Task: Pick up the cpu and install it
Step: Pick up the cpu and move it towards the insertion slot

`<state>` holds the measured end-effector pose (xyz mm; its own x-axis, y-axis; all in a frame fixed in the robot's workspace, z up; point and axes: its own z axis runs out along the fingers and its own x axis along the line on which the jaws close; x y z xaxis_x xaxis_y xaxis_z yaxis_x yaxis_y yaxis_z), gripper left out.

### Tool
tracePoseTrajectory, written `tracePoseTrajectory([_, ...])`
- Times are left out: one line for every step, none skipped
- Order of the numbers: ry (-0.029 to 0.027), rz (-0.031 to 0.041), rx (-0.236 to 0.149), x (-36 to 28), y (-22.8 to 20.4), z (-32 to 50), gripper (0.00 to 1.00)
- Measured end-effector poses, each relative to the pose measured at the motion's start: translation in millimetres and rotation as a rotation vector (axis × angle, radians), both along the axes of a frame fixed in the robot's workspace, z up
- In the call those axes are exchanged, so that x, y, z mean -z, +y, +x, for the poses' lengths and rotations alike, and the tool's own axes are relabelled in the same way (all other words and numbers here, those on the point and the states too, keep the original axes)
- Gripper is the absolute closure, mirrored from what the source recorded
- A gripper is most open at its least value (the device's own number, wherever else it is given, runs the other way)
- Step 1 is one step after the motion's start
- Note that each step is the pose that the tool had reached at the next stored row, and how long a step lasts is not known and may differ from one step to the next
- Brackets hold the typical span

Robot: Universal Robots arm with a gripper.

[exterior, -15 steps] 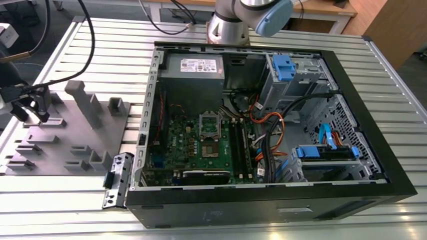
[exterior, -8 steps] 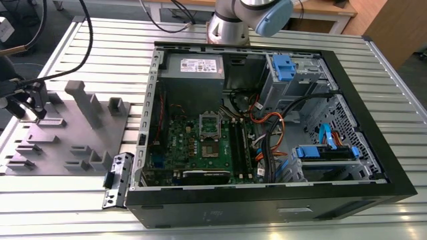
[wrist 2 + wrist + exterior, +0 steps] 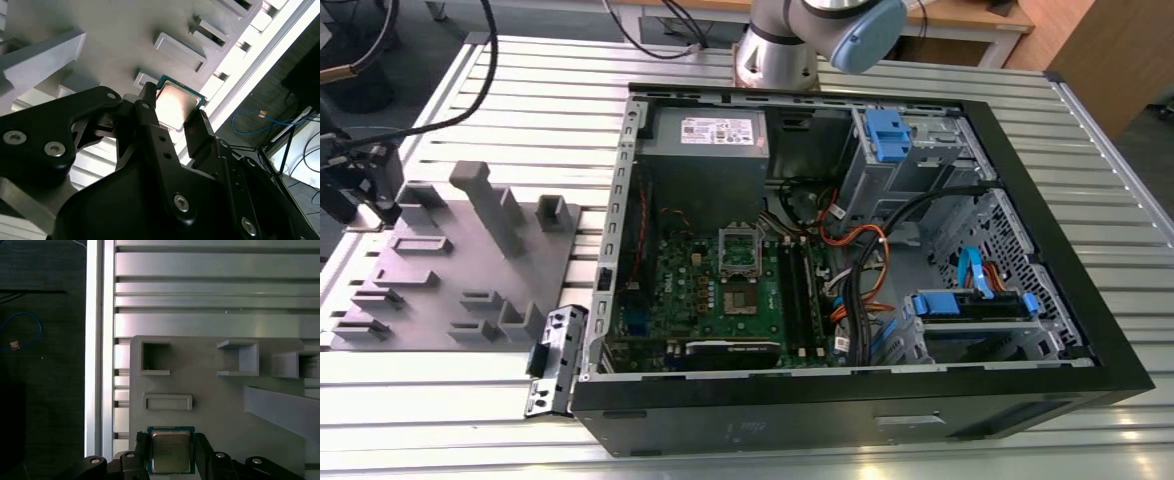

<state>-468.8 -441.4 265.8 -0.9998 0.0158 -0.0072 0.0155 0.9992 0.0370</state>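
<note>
The cpu is a small square chip with a pale metal top and a green rim. It sits between my gripper's two black fingers, which press against its two opposite sides in both wrist views. In the second wrist view the cpu is held just over the grey fixture. In the exterior view my gripper is at the far left, over the grey fixture's left end. The green circuit board lies inside the open computer case, with a silver socket frame on it.
The black computer case fills the exterior view's right half, with cables, blue drive brackets and a power supply inside. The grey fixture has raised blocks and pockets. The slatted metal table ends close to my gripper.
</note>
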Motion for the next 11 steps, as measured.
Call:
tracePoseTrajectory([0.0001, 0.0000, 0.000, -3.5, 0.0, 0.0, 0.53])
tracePoseTrajectory([-0.0001, 0.0000, 0.000, -6.9, 0.0, 0.0, 0.53])
tracePoseTrajectory([-0.0002, 0.0001, 0.000, -11.2, 0.0, 0.0, 0.53])
tracePoseTrajectory([0.0000, 0.0001, 0.000, -15.9, 0.0, 0.0, 0.53])
tracePoseTrajectory([-0.0001, 0.0001, 0.000, -20.0, 0.0, 0.0, 0.53])
tracePoseTrajectory([-0.0001, 0.0001, 0.000, -24.5, 0.0, 0.0, 0.53])
tracePoseTrajectory([0.0000, 0.0001, 0.000, -29.0, 0.0, 0.0, 0.53])
tracePoseTrajectory([0.0000, 0.0002, 0.000, -33.5, 0.0, 0.0, 0.53])
tracePoseTrajectory([-0.0002, 0.0003, 0.000, -38.2, 0.0, 0.0, 0.53])
tracePoseTrajectory([0.0000, 0.0002, 0.000, -42.8, 0.0, 0.0, 0.53])
tracePoseTrajectory([-0.0001, 0.0002, 0.000, -47.3, 0.0, 0.0, 0.53])
